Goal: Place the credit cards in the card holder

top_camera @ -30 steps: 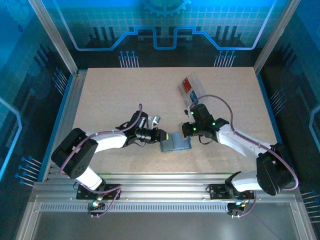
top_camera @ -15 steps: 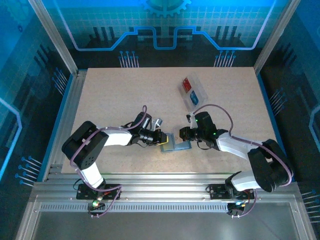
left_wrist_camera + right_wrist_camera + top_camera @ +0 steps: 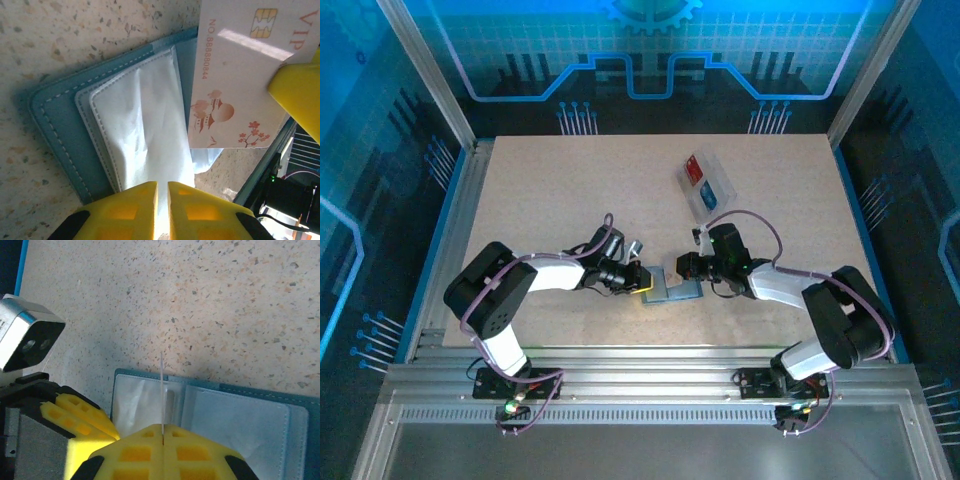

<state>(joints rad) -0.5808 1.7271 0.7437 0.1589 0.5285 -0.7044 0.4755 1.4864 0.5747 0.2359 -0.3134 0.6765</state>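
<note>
Top external view: the card holder [image 3: 672, 292] lies open on the tabletop [image 3: 570, 190], near its front edge and between the two arms; the left gripper [image 3: 642, 279] is at the holder's left edge and the right gripper [image 3: 682, 268] is just above its upper edge; the clear tray [image 3: 705, 185] sits well apart toward the rear right, with a red card [image 3: 695, 168] and a blue card [image 3: 711, 198] inside it. Left wrist view: the card holder [image 3: 60, 135] shows its teal cover with white stitching and pale inner pockets; the left gripper [image 3: 161, 210] has its jaws nearly together, and the white pocket leaf runs into the narrow gap, so it is pinched there; a pale card [image 3: 235, 85] with a chip, a printed number and a blossom motif overlaps the holder's right side, held at its edge by a yellow finger [image 3: 297, 95] of the right gripper; whether the card has entered a pocket cannot be determined. Right wrist view: the right gripper [image 3: 163, 445] is closed tight on the pale card [image 3: 162, 385], seen edge-on as a thin white line over the card holder [image 3: 240, 415]; the left gripper's fingers [image 3: 75, 415] touch the holder's left edge.
</note>
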